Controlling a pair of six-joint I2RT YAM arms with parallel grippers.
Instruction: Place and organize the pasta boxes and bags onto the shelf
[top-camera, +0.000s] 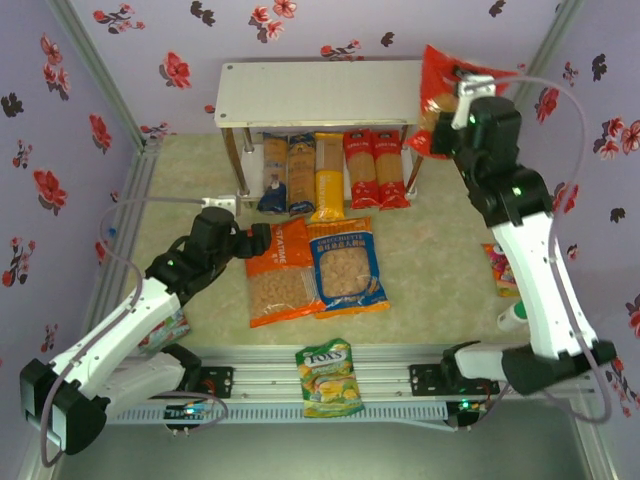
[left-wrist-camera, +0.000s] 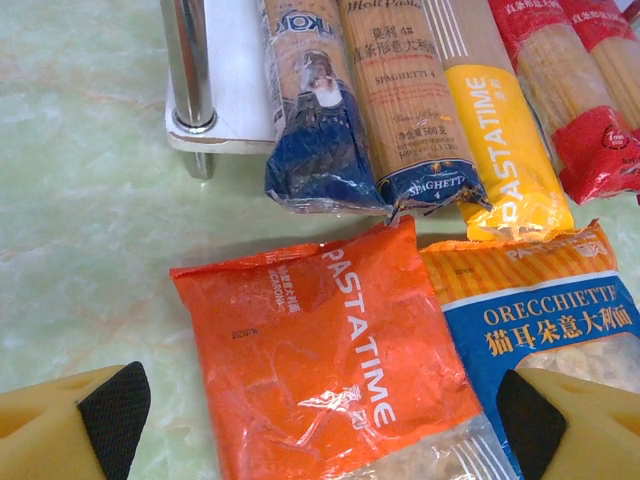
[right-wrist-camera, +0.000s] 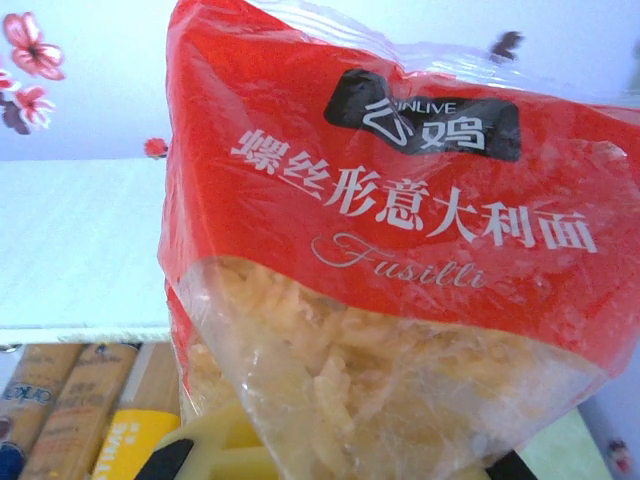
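On my left side, my left gripper hovers low over the table with its jaws spread wide and nothing between them; just ahead of it the orange bag lies flat, its right edge touching the blue-and-orange bag; behind them stands the shelf, and on its lower board the two brown boxes, the yellow box and the two red boxes lie side by side, near ends poking out past the front edge; at the shelf's right end my right gripper is clamped on the red bag, holding it up in the air beside the top board.
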